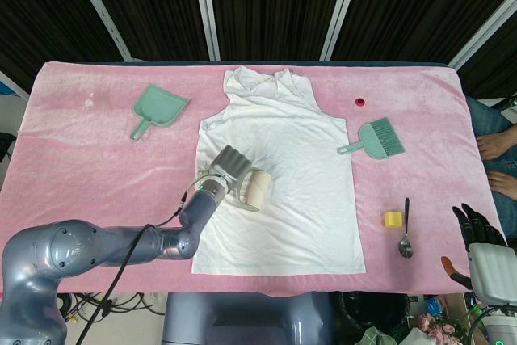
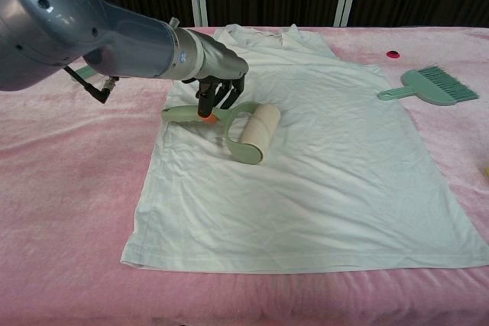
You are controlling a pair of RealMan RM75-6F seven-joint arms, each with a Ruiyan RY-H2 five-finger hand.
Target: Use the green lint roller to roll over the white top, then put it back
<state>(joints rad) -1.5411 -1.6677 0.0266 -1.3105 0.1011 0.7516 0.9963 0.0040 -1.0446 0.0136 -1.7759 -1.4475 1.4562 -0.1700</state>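
Chest view: left hand [image 2: 218, 85] fingers pinching lint roller [image 2: 243, 127] handle on white top [image 2: 321, 150] | head view only: right hand [image 1: 478, 225], fingers' state unclear

1. A white sleeveless top [image 1: 279, 179] lies flat at the centre of the frame on a pink plush table cover [image 1: 81, 143], its neck toward the top.
2. The robot's left hand [image 1: 227, 166] grips the handle of a green lint roller with a pale roll [image 1: 256, 190]; the roll rests on the top's left half, just below the frame's centre.
3. A mint-green dustpan [image 1: 158, 108] sits at upper left, and a green hand brush [image 1: 374, 137] lies beside the top's right edge.
4. A small red round object [image 1: 359, 102] lies at upper right.
5. A yellow block [image 1: 393, 219] and a metal spoon [image 1: 405, 232] lie side by side at lower right.
6. The dark right hand [image 1: 477, 225] hangs past the cover's lower right corner, holding nothing visible.
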